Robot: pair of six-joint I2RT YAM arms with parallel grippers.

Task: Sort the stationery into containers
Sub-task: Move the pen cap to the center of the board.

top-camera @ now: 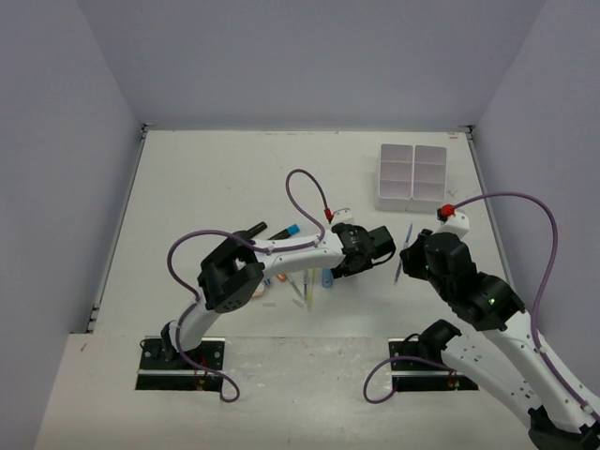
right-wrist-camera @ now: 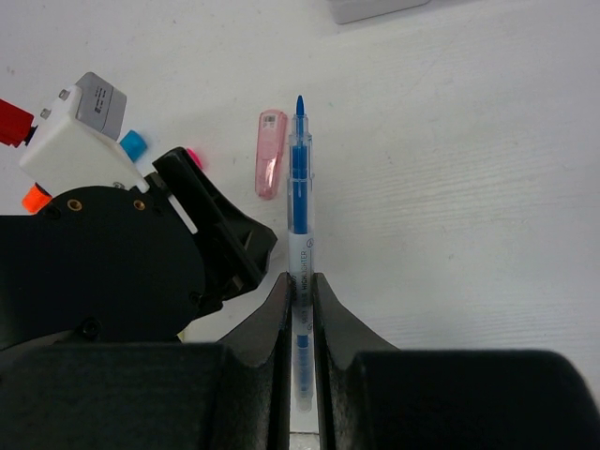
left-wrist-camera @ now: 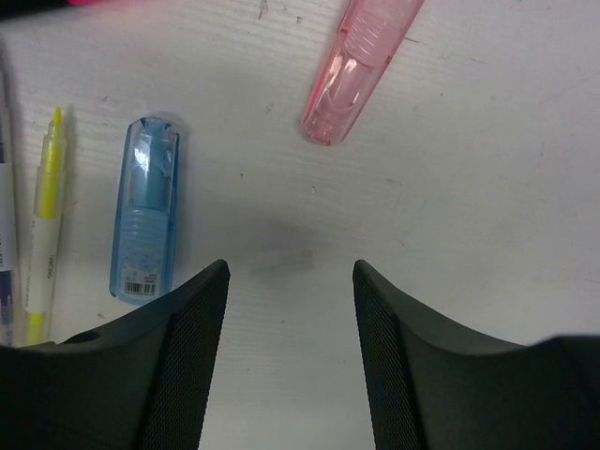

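Note:
My right gripper (right-wrist-camera: 300,278) is shut on a thin blue pen (right-wrist-camera: 299,187) that sticks out ahead of the fingers; in the top view the pen (top-camera: 403,253) hangs right of the left arm's wrist. My left gripper (left-wrist-camera: 291,267) is open just above bare table. A clear blue piece (left-wrist-camera: 145,220) lies to its left and a clear pink piece (left-wrist-camera: 361,66) ahead of it. A thin yellow pen (left-wrist-camera: 42,225) lies further left. The white six-compartment organiser (top-camera: 412,175) stands at the far right.
Black highlighters (top-camera: 253,230), one with a blue cap (top-camera: 292,228), lie behind the left arm. Small pink and copper pieces (top-camera: 264,289) sit near its elbow. The left arm's wrist (right-wrist-camera: 141,253) is close beside the held pen.

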